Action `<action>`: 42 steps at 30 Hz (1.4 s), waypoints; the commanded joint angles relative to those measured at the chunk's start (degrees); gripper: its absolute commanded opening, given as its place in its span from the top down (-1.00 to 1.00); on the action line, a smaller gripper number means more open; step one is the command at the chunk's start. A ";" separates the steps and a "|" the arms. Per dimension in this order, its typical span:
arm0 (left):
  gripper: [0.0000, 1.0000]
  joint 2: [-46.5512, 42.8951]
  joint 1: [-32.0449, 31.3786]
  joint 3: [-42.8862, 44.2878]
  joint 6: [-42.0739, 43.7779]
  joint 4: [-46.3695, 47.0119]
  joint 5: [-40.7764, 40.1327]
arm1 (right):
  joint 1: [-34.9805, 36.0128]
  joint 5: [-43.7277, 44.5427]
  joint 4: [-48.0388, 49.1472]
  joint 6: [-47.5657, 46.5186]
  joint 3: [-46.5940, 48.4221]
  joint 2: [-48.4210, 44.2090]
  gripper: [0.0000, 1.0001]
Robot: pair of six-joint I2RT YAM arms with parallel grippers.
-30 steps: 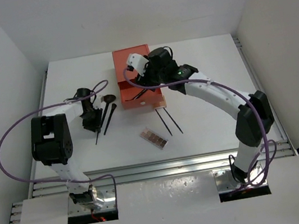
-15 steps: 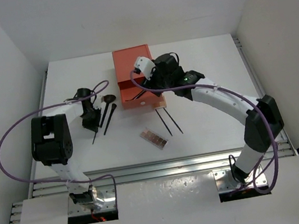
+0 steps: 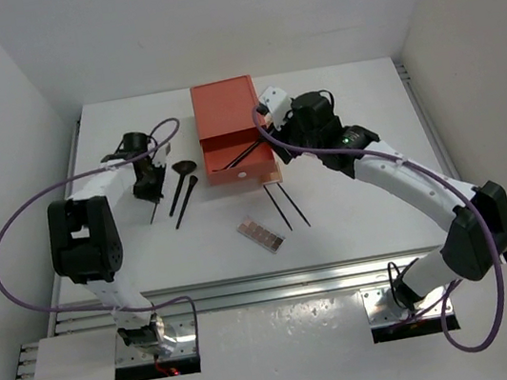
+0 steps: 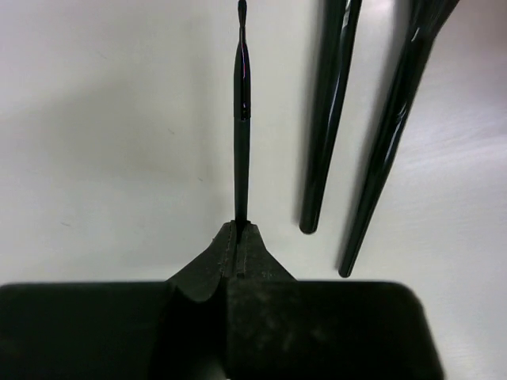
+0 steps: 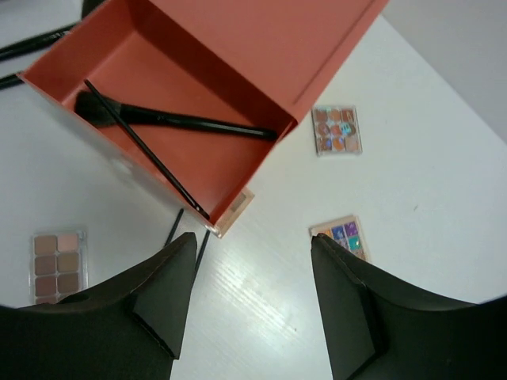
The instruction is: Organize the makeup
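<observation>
My left gripper is shut on the end of a thin dark pencil stick, also seen from above. Two dark-handled brushes lie just right of it. My right gripper is open and empty, above the table right of the drawer's corner. The open drawer holds a brush and a thin stick. Two square palettes lie right of the box. A long palette and two thin sticks lie in front.
The orange-red box stands at the table's back middle with its drawer pulled toward me. A small flat palette sticks out under the drawer's front corner. White walls close in the table on three sides.
My right gripper has moved right, away from above the drawer, and its elbow has swung out. My left gripper has shifted toward the back with the pencil stick held in it.
</observation>
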 commanded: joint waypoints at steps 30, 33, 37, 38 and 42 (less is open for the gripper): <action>0.88 2.09 -26.85 24.91 13.78 3.49 4.40 | -7.30 3.77 -0.52 11.17 -15.59 -11.89 -0.15; 0.09 2.09 -26.85 26.49 12.21 3.50 4.40 | -7.39 3.51 -0.88 11.17 -15.33 -11.71 -0.21; -0.24 2.09 -26.85 31.75 9.75 1.05 1.77 | -7.39 2.54 -0.97 11.35 -14.71 -11.10 -0.26; -0.27 2.09 -26.85 32.81 7.91 0.52 1.77 | -7.39 1.93 -1.23 11.52 -14.45 -10.93 -0.26; -0.22 0.34 -23.43 37.91 0.28 -3.08 1.77 | -7.30 0.96 -1.41 11.87 -13.74 -10.05 -0.26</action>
